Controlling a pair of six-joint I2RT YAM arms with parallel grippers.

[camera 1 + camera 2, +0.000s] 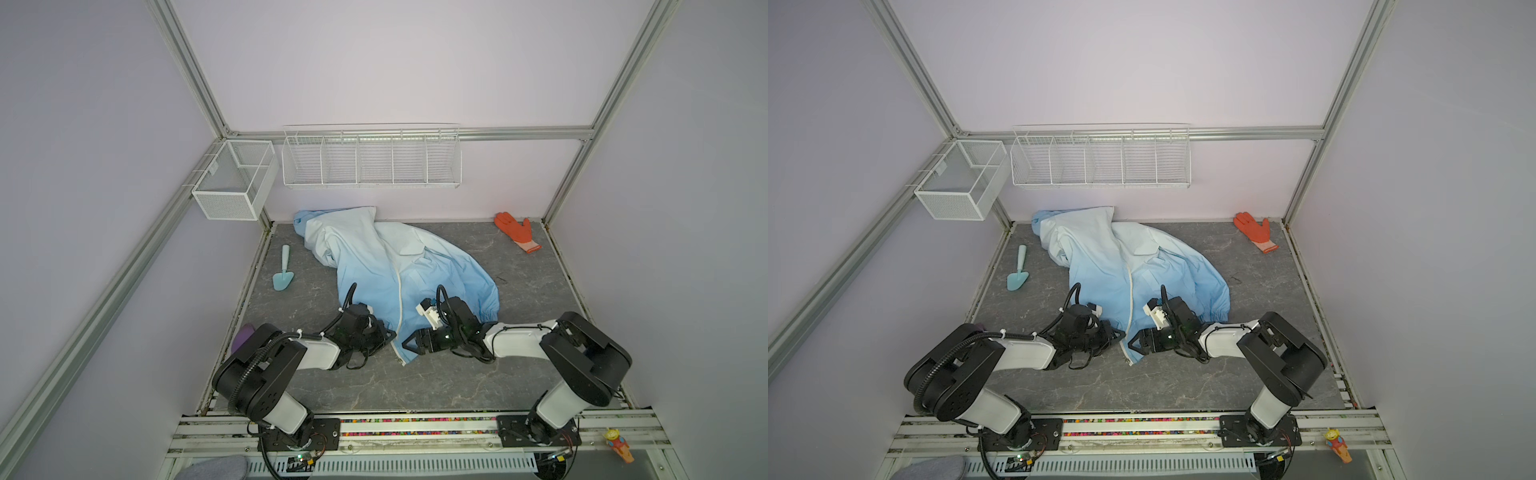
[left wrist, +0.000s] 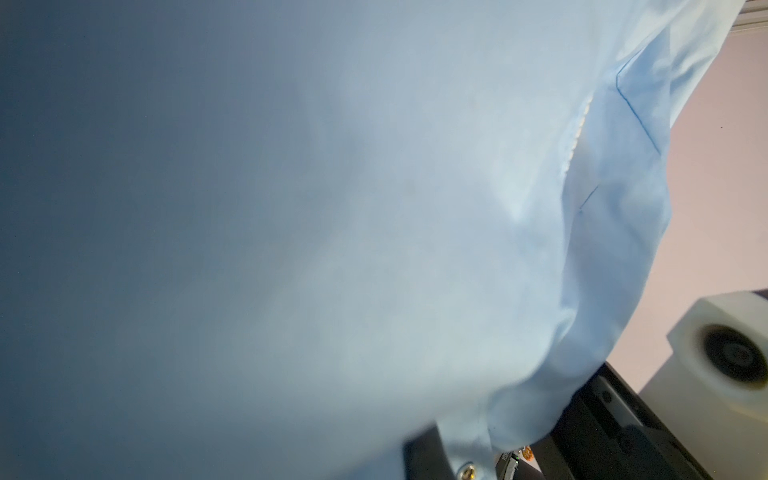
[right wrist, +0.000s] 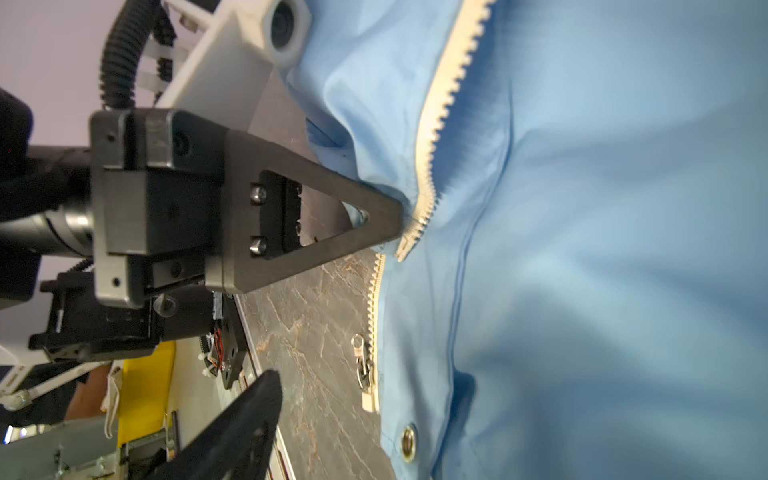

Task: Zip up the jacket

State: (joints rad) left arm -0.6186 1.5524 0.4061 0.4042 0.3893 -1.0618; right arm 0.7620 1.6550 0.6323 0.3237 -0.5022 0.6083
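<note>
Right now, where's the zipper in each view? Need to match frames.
Top view: zipper, a white line down the jacket front to the hem.
Top view: same line, same place.
Left wrist: short blurred run of teeth in a fabric fold.
Right wrist: close-up, two unjoined rows of teeth.
Landmark: left gripper, shut on the jacket edge beside the zipper; clear in both top views and the right wrist view.

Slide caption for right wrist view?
Left gripper pinches the jacket beside its open zipper; slider parked at the zipper's end.
</note>
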